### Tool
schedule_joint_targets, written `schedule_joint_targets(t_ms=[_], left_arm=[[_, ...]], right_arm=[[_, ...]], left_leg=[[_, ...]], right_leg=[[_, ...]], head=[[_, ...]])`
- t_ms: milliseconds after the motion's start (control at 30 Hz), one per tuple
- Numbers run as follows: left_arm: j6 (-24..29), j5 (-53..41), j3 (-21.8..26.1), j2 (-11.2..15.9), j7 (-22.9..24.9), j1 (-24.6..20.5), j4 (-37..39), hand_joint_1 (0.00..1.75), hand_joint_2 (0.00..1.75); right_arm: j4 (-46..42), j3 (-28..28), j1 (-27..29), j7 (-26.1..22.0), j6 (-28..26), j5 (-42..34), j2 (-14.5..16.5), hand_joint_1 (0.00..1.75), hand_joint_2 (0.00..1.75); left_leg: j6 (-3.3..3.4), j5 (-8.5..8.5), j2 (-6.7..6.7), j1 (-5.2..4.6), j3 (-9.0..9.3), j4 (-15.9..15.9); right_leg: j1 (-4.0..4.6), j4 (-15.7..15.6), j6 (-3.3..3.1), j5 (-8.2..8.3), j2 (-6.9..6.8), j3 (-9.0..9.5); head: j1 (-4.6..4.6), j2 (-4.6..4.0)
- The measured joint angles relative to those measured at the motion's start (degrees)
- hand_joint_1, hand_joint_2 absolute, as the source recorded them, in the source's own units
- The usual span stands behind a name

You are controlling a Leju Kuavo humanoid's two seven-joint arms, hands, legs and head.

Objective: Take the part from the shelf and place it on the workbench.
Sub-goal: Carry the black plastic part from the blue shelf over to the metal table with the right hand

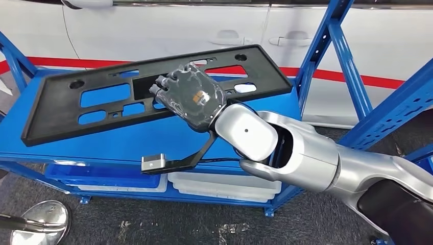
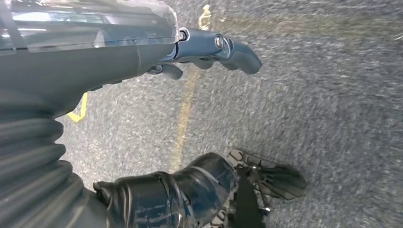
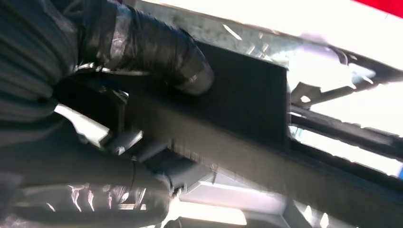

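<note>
A long black plastic part point(image 1: 61, 109) with several cut-outs is held slanted above the top of the blue shelf point(image 1: 127, 140). My right hand point(image 1: 191, 97) sits over the part's middle, its fingers curled into the central cut-out. In the right wrist view the thumb point(image 3: 157, 47) presses one face of the black part point(image 3: 247, 109) and the darker fingers point(image 3: 95, 204) wrap the other face, so the hand grips it. My left hand point(image 2: 142, 52) hangs over the grey floor with fingers apart and nothing in it.
Blue shelf uprights point(image 1: 327, 46) rise at the right, close to my right arm. A white car body with a red stripe point(image 1: 204, 25) stands just behind the shelf. White bins point(image 1: 224, 186) sit on the lower level.
</note>
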Motion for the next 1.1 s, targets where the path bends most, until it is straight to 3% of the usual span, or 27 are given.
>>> schedule_joint_targets(t_ms=[67,100,133,233,267,300,333,367,433,500,567,600,633,733,767,800,833,900,933,1000,1033,1100], left_arm=[[0.0,0.0,0.0,0.0,0.0,-0.2,0.0,0.00,1.75],[0.0,0.0,0.0,0.0,0.0,-0.3,0.0,0.00,1.75],[0.0,0.0,0.0,0.0,0.0,-0.3,0.0,0.00,1.75],[0.0,0.0,0.0,0.0,0.0,0.0,0.0,0.00,1.75],[0.0,0.0,0.0,0.0,0.0,0.0,0.0,0.00,1.75],[0.0,0.0,0.0,0.0,0.0,0.0,0.0,0.00,1.75],[0.0,0.0,0.0,0.0,0.0,0.0,0.0,0.00,1.75],[0.0,0.0,0.0,0.0,0.0,-0.1,0.0,0.00,1.75],[0.0,0.0,0.0,-0.2,0.1,-0.2,0.0,0.00,1.75],[0.0,-0.1,0.0,-0.2,0.2,-0.3,0.0,0.00,1.75],[0.0,-0.1,0.0,-0.1,0.2,-0.2,0.0,0.00,1.75],[0.0,-0.1,0.0,-0.1,0.1,-0.2,0.0,0.00,1.75],[-0.1,-0.1,0.0,-0.2,0.1,-0.1,0.0,0.00,1.75],[-0.1,-0.1,0.0,-0.3,-0.1,0.0,0.0,0.00,1.75],[-0.1,-0.2,0.0,-0.2,-0.2,0.0,0.0,0.00,1.75],[-0.1,-0.3,0.0,-0.1,-0.3,-0.1,0.0,0.00,1.75],[-0.1,-0.4,0.0,0.0,-0.3,-0.2,0.0,0.00,1.75],[-0.2,-0.6,0.0,0.0,-0.4,-0.4,0.0,0.00,1.75],[-0.2,-0.8,0.0,0.0,-0.4,-0.5,0.0,0.00,1.75],[-0.2,-1.0,0.0,0.2,-0.3,-0.8,0.0,0.00,1.75],[-0.2,-1.0,0.0,0.2,-0.3,-0.8,0.0,0.00,1.75],[-0.2,-1.1,0.0,0.3,-0.2,-0.8,0.0,0.00,1.75]], right_arm=[[0.2,0.0,0.0,0.0,0.0,0.0,0.0,1.75,1.75],[0.3,0.0,0.0,0.0,0.0,0.0,0.0,1.75,1.75],[0.3,0.0,0.0,0.0,0.0,0.0,0.0,1.75,1.75],[0.6,0.0,0.1,0.0,0.0,0.0,0.0,1.75,1.75],[0.7,0.0,0.1,0.0,0.0,0.0,0.0,1.75,1.75],[0.8,0.0,0.1,0.0,0.0,0.0,0.0,1.75,1.75],[0.8,0.0,0.0,0.0,0.0,0.0,0.0,1.75,1.75],[0.8,0.0,-0.3,0.0,0.0,0.0,0.0,1.75,1.75],[0.7,0.0,-1.0,0.0,0.0,0.0,0.3,1.75,1.75],[0.6,0.0,-1.7,0.0,0.0,0.0,0.6,1.75,1.75],[0.5,-0.1,-2.2,0.0,0.0,0.0,0.8,1.75,1.75],[0.5,-0.1,-2.3,0.0,0.0,0.0,0.9,1.75,1.75],[0.5,-0.1,-2.4,0.0,0.0,0.0,1.0,1.75,1.75],[0.5,-0.1,-2.8,0.0,0.0,-0.1,1.4,1.75,1.75],[0.5,-0.1,-2.8,0.0,0.0,-0.1,1.4,1.75,1.75],[0.5,-0.1,-2.9,0.0,0.0,-0.1,1.5,1.75,1.75],[0.5,-0.1,-2.8,0.0,0.0,-0.1,1.5,1.75,1.75],[0.5,-0.1,-2.9,0.0,-0.1,-0.1,1.5,1.75,1.75],[0.5,-0.1,-2.9,0.0,-0.1,0.0,1.5,1.75,1.75],[0.4,-0.1,-2.9,0.0,-0.2,0.0,1.5,1.75,1.75],[0.4,-0.1,-2.9,0.0,-0.3,0.0,1.5,1.75,1.75],[0.4,-0.1,-2.8,0.0,-0.5,0.0,1.5,1.75,1.75]], left_leg=[[0.05,0.01,0.07,-0.05,-0.17,-0.8],[0.20,0.12,0.11,-0.02,-0.33,-0.9],[0.44,0.28,0.15,0.00,-0.46,-1.1],[1.36,0.88,0.15,-0.63,-0.83,-1.0],[1.62,1.15,0.15,-0.95,-1.05,-0.9],[1.82,1.46,0.11,-1.27,-1.35,-0.9],[1.97,1.86,0.04,-1.55,-1.70,-0.9],[2.03,2.34,-0.04,-1.78,-2.12,-0.9],[1.92,3.39,-0.15,-1.95,-2.76,-1.1],[1.44,4.54,-0.14,-1.68,-2.58,-1.7],[0.83,5.75,-0.23,-1.35,-2.36,-2.6],[0.51,5.36,-0.30,-1.32,-2.55,-2.6],[0.18,3.61,-0.32,-1.34,-2.92,-1.7],[-0.74,-5.91,-0.13,-1.10,-3.90,6.9],[-1.06,-7.43,-0.09,-0.89,-3.81,10.2],[-1.43,-7.29,-0.07,-0.67,-3.23,12.5],[-1.85,-5.87,-0.05,-0.40,-1.97,13.2],[-2.74,-3.29,-0.04,0.26,2.94,9.7],[-3.05,-4.11,-0.07,0.40,6.55,5.4],[-2.45,-7.03,-0.24,0.29,11.10,-1.2],[-1.84,-7.82,-0.34,0.03,11.81,-2.8],[-0.49,-6.80,-0.19,0.03,10.82,-2.9]], right_leg=[[-0.38,0.0,0.63,0.09,-0.07,-0.61],[-0.47,0.8,0.84,-0.63,-0.29,-1.25],[-0.50,2.7,1.04,-2.02,-0.55,-2.14],[-0.49,12.7,1.60,-7.76,-1.16,-5.50],[-0.41,14.9,1.55,-8.63,-1.20,-5.92],[-0.24,15.3,1.23,-8.49,-1.20,-5.43],[0.01,13.8,0.67,-7.54,-1.18,-3.90],[0.39,10.6,-0.11,-6.27,-1.15,-1.41],[1.38,3.0,-1.81,-5.43,-1.11,4.32],[2.22,-1.2,-2.58,-5.04,-1.09,7.00],[2.33,-2.3,-2.64,-3.06,-1.26,6.80],[2.19,-2.8,-2.72,-2.08,-1.40,6.58],[1.88,-3.3,-2.92,-1.07,-1.55,6.15],[1.41,-3.7,-3.41,1.57,-1.65,3.74],[1.29,-3.7,-3.36,2.36,-1.69,2.75],[1.12,-3.6,-3.19,3.14,-1.78,1.69],[0.87,-3.4,-2.94,3.91,-1.88,0.53],[0.34,-2.7,-2.17,5.25,-2.00,-1.75],[0.16,-2.2,-1.71,5.76,-2.00,-2.77],[0.12,-1.6,-0.81,6.90,-2.03,-3.87],[0.15,-1.7,-0.41,7.58,-2.04,-4.09],[0.06,-1.8,0.25,8.06,-1.90,-4.46]], head=[[-0.17,0.01],[-0.07,0.01],[0.11,0.01],[0.47,-0.01],[0.51,-0.01],[0.54,-0.01],[0.57,-0.01],[0.60,-0.01],[0.46,0.01],[0.61,0.01],[1.10,0.00],[1.32,0.00],[1.32,-0.01],[1.04,0.00],[0.96,0.00],[0.96,-0.01],[0.95,-0.01],[0.92,-0.01],[0.83,-0.01],[0.79,0.00],[0.76,0.01],[0.97,0.01]])
